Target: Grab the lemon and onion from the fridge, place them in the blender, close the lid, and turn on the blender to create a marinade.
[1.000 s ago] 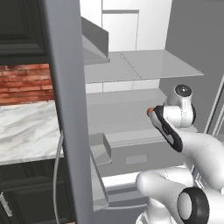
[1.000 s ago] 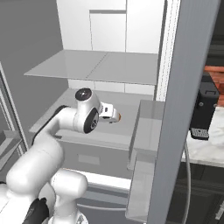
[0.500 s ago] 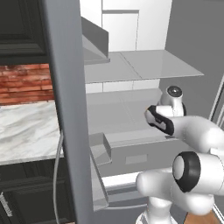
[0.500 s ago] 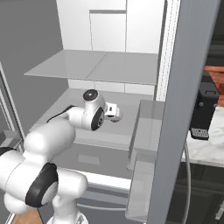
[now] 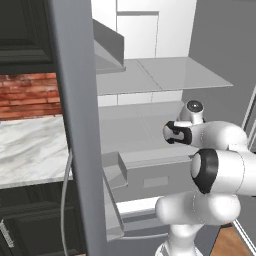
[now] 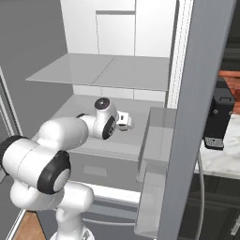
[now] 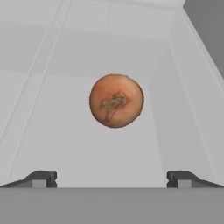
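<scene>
The onion [image 7: 116, 100], a reddish-brown ball, lies on the pale shelf of the open fridge [image 5: 165, 75], straight ahead of my gripper [image 7: 112, 178] in the hand view. The two dark fingertips [image 7: 41, 178] stand wide apart, open, short of the onion, with nothing between them. In the base views my hand [image 5: 176, 133] [image 6: 123, 121] reaches in over the middle shelf [image 6: 79, 110], and the arm covers the onion. A black coffee machine stands on the counter right of the fridge. Lemon, blender and lid are out of view.
A glass shelf [image 6: 98, 70] hangs close above my hand. A drawer front [image 5: 155, 180] sits below the middle shelf. The open fridge door [image 5: 70, 125] [image 6: 197, 103] with its bins [image 5: 112, 175] flanks the arm. A marble counter [image 5: 30, 150] and brick wall [image 5: 30, 95] lie beyond the door.
The hand has swung and moved in along the middle shelf toward the onion, and the elbow has swung round in front. The onion, earlier seen by the hand in both base views, is now covered.
</scene>
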